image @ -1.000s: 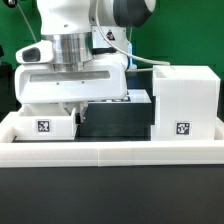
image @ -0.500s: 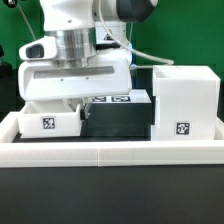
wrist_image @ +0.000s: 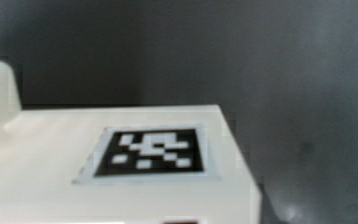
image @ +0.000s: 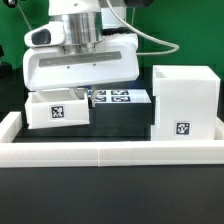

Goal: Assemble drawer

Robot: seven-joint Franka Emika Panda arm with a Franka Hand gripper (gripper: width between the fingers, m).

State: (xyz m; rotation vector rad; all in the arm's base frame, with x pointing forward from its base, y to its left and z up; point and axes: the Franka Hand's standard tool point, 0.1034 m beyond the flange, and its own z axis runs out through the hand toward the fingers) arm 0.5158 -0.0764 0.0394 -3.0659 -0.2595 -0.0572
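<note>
To the exterior view's left of the fingers (image: 85, 93) is the small white plastic open-top tray (image: 57, 111), with its square black-and-white tag facing the camera. The tray wall on the exterior view's right lies directly under the gripper (image: 84, 95). The fingers reach down from the wide white hand to the top edge of that wall. They are clenched on the wall.

Just past the fingers, toward the exterior view's right, the thin flat white marker board (image: 120, 97) lies on the black table (image: 120, 122) and shows four tags. Farther right, well apart from the fingers, the tall white plastic boxy housing (image: 185, 100) stands upright with one tag low on its front face. The low white rim (image: 110, 150) runs across in front of all of them.

The wrist view shows a white tagged panel (wrist_image: 153, 152) close up against dark table. Which drawer part it belongs to cannot be told.
</note>
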